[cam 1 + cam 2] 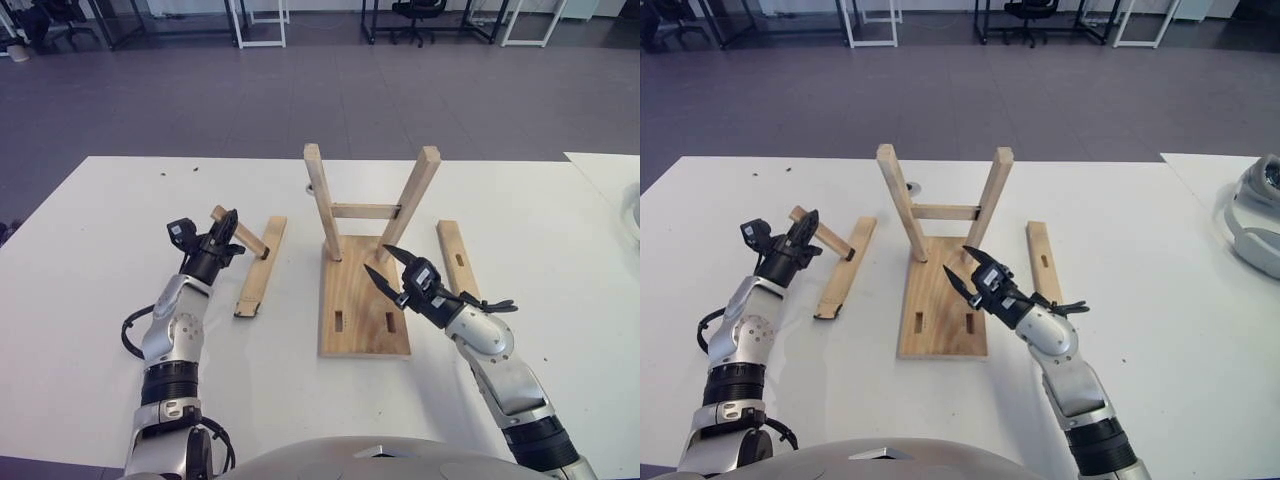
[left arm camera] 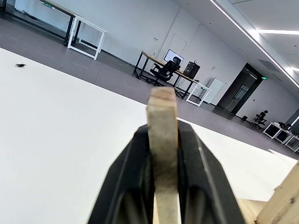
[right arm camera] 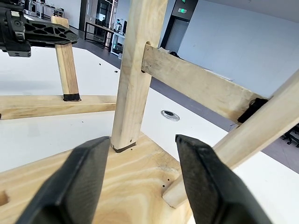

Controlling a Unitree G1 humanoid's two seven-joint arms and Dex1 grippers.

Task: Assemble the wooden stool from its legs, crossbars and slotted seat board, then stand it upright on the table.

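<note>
The slotted seat board lies flat at the table's middle. Two legs stand in its far slots, joined by a crossbar. My right gripper hovers open just above the board, in front of those legs; its fingers frame the base of one leg. To the left, a third leg lies flat with a second crossbar plugged into it. My left gripper is shut on that crossbar's free end. A fourth leg lies loose to the right of the board.
A white table carries everything, with bare room on its left side and along the near edge. A white headset lies on a neighbouring table at far right. A small round grommet sits behind the standing legs.
</note>
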